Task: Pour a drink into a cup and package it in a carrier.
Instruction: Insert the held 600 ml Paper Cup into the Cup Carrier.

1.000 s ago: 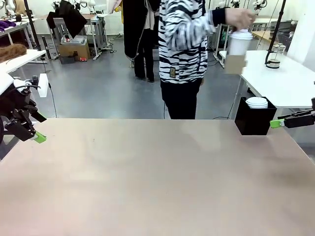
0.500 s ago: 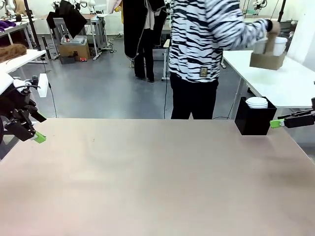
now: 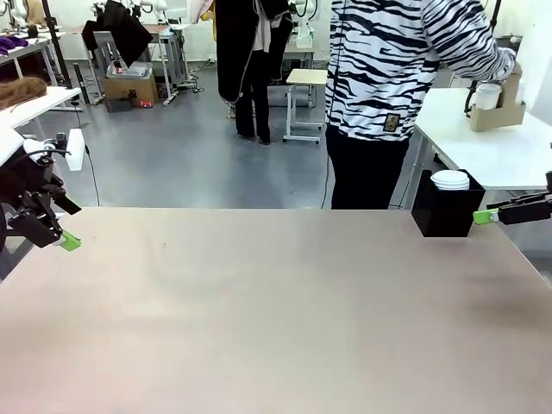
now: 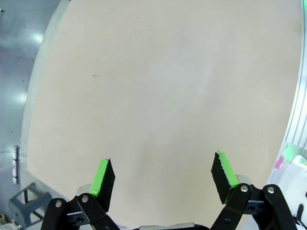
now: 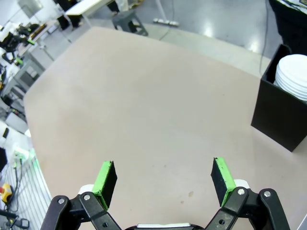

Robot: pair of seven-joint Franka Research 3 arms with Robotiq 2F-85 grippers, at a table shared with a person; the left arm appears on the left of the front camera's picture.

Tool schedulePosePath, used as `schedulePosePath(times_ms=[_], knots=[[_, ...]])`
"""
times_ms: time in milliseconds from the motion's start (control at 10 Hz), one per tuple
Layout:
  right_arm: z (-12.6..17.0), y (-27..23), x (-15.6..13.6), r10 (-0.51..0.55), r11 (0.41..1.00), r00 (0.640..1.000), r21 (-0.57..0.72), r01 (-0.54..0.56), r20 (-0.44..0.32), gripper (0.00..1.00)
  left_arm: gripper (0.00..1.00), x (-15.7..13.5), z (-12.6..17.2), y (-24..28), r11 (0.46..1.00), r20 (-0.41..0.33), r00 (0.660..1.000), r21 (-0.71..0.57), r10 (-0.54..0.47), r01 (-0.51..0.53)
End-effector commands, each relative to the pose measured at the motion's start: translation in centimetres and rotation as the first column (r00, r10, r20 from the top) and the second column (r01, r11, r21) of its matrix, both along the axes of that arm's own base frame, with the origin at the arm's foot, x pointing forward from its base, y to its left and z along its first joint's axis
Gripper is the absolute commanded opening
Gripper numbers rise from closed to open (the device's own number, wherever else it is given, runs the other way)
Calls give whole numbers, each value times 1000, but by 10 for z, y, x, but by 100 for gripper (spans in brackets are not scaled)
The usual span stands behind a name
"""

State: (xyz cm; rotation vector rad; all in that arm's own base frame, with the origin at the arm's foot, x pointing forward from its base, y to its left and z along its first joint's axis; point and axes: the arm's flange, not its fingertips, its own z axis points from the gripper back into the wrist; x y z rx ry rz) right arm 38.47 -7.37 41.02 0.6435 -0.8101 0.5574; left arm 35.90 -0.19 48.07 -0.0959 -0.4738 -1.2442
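Left claw [image 3: 65, 241]: seen at the bench's left edge in the front view; jaws spread wide, nothing held between them. In the left wrist view [image 4: 163, 179] only bare bench surface is seen past the green pads [image 4: 103, 176].

Right claw [image 3: 485, 216]: seen at the bench's right edge, just beside the black box; jaws spread wide in the right wrist view [image 5: 163, 177], nothing gripped.

Bench [image 3: 276, 310]: tan top, spread between the two claws.

Black box [image 3: 444, 211]: set at the far right corner of the bench, just left of the right claw; a stack of white lids [image 3: 450, 179] is seen inside it. In the right wrist view it [image 5: 280, 115] lies ahead and to the right of the claw.

Carrier [image 3: 493, 108]: brown cardboard, held upright by the person's hand [image 3: 509, 65] over a white side table [image 3: 492, 151], well beyond the right claw. Long axis cannot be told; the handle piece points up.

Cup [image 3: 488, 95]: white, seated upright in the carrier.

Person [image 3: 388, 78]: striped top, standing past the bench's far edge, turned toward the side table.

Drink: mostly hidden behind the carrier; not told.
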Motion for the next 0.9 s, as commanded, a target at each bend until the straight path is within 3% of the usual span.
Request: schedulePosePath(times_ms=[0,800], knots=[[-4,0,1,11,1000,1000,10,-11,29,100,100,0,0,1,1000,1,1000,-22,-11,11],[-4,0,1,11,1000,1000,10,-11,29,100,100,0,0,1,1000,1,1000,-22,-11,11]])
